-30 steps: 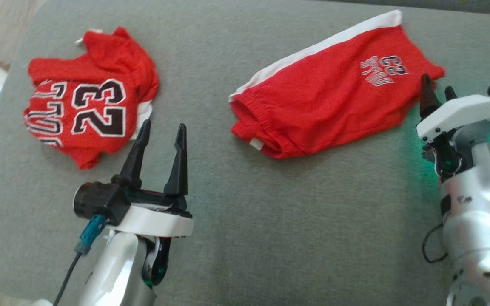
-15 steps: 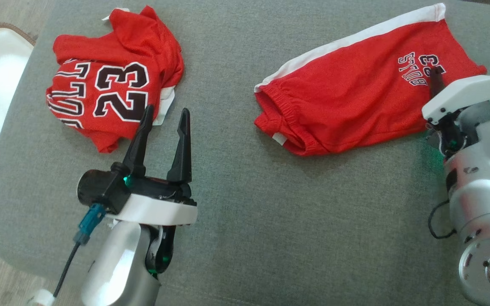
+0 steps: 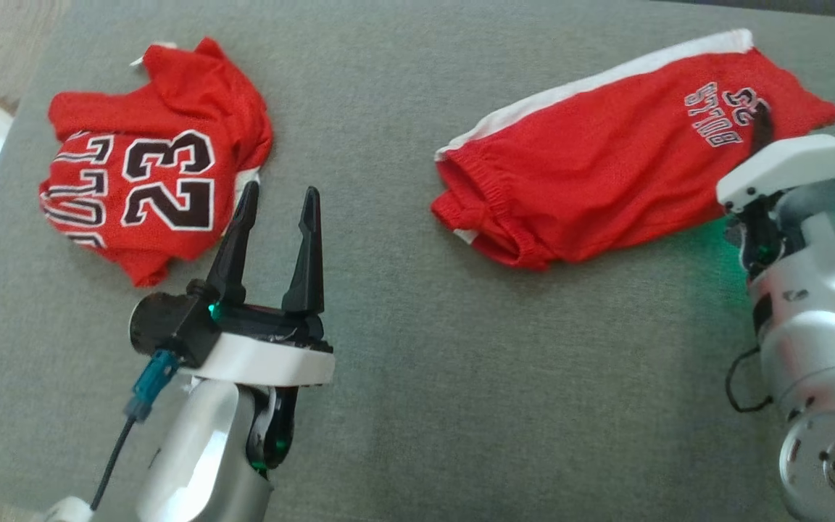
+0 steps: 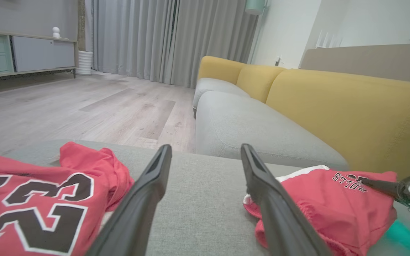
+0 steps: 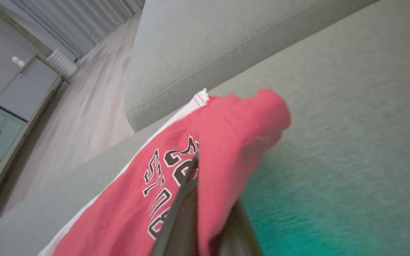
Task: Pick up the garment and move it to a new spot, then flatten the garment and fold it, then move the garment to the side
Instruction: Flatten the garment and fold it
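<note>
Shorts point(image 3: 606, 167), red mesh with a white stripe, lie upper right in the head view on the grey cushion point(image 3: 417, 377): likely light, limp, best taken at a hem corner. Right gripper point(image 5: 210, 209) pinches that corner beside "BULLS 23"; left gripper point(image 3: 280, 196) gapes empty near a "23" jersey point(image 3: 149, 181).

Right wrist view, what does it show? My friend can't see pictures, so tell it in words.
The right end effector pinches the edge of red shorts between its two dark fingers. The shorts have black-and-white lettering and a white stripe, and lie on a grey cushion. Behind are a wooden floor, curtains and a cabinet.
</note>
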